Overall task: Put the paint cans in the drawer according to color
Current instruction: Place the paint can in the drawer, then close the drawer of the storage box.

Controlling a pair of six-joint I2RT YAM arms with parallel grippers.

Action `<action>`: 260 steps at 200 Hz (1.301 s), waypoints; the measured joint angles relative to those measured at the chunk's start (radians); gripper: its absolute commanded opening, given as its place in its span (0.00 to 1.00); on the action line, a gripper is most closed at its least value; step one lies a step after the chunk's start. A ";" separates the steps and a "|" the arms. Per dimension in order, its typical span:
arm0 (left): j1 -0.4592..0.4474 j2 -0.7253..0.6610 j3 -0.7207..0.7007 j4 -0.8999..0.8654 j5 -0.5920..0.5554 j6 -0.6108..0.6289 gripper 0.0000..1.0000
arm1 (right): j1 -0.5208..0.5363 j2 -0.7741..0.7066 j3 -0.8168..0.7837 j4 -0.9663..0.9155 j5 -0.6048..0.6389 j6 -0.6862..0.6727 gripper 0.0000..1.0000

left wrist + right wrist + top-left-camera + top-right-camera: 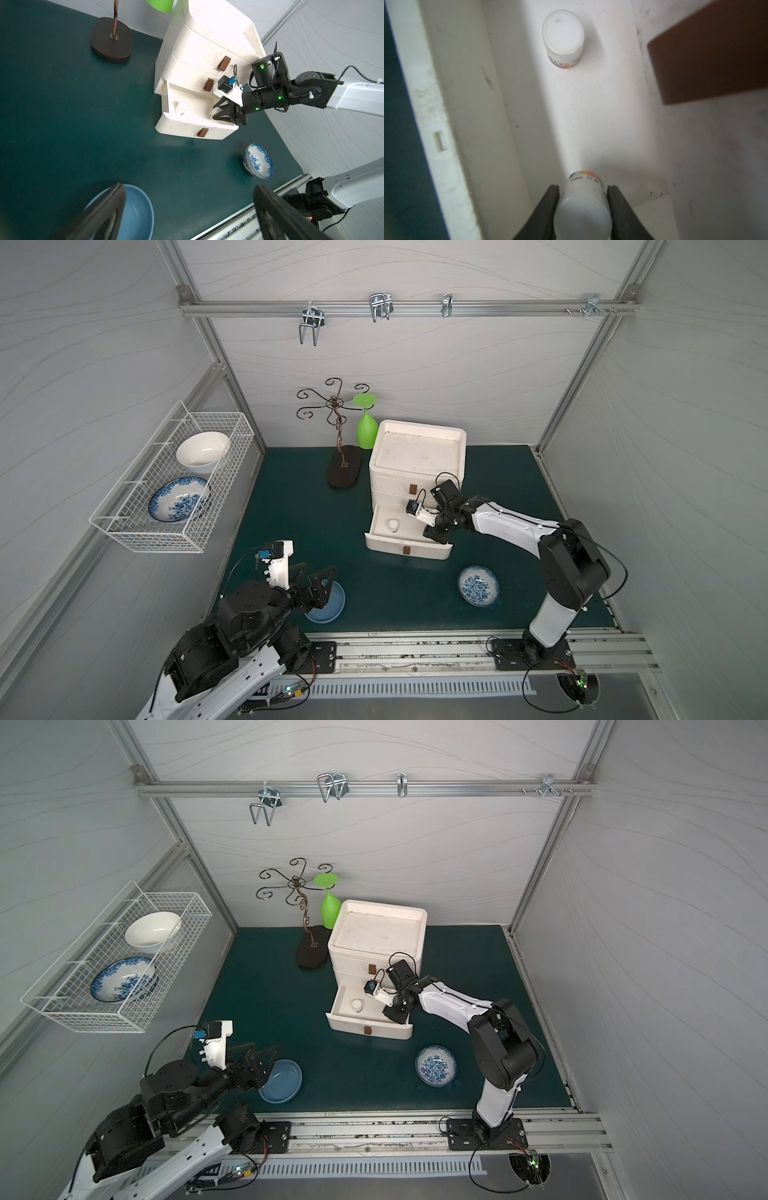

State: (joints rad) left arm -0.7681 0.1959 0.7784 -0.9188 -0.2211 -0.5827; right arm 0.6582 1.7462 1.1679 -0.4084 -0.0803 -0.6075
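Right gripper (583,186): flanks white paint can (583,207) at open drawer (591,124) right end; grip unclear.
Left gripper (189,185): jaws wide apart.

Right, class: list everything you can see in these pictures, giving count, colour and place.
paint cans: two, white, in the open bottom drawer
drawer unit: one, white, on the mat
basket: one, white wire, side wall
bowls: four; white and blue-patterned in the basket, blue-patterned and plain blue on the mat
stand: one, dark, beside the drawer unit
goblet: one, green, hanging upside down from the stand
hooks: four, silver, back rail
left gripper: open, by the plain blue bowl
right gripper: inside the drawer, around one can
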 measured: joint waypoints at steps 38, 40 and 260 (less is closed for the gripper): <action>0.000 0.039 -0.009 0.025 0.027 -0.040 1.00 | 0.002 -0.012 0.025 -0.016 -0.028 -0.008 0.67; 0.000 0.043 -0.010 0.029 0.028 -0.043 1.00 | 0.002 -0.014 0.026 -0.019 -0.029 -0.009 0.68; -0.124 1.281 -0.208 1.185 -0.099 0.133 0.78 | -0.206 0.008 0.579 -0.146 0.455 0.817 0.64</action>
State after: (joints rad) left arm -0.8921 1.4773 0.5709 0.2665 -0.3202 -0.4500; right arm 0.4522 1.7546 1.7466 -0.5549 0.3752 0.2092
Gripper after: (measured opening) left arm 0.810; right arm 0.682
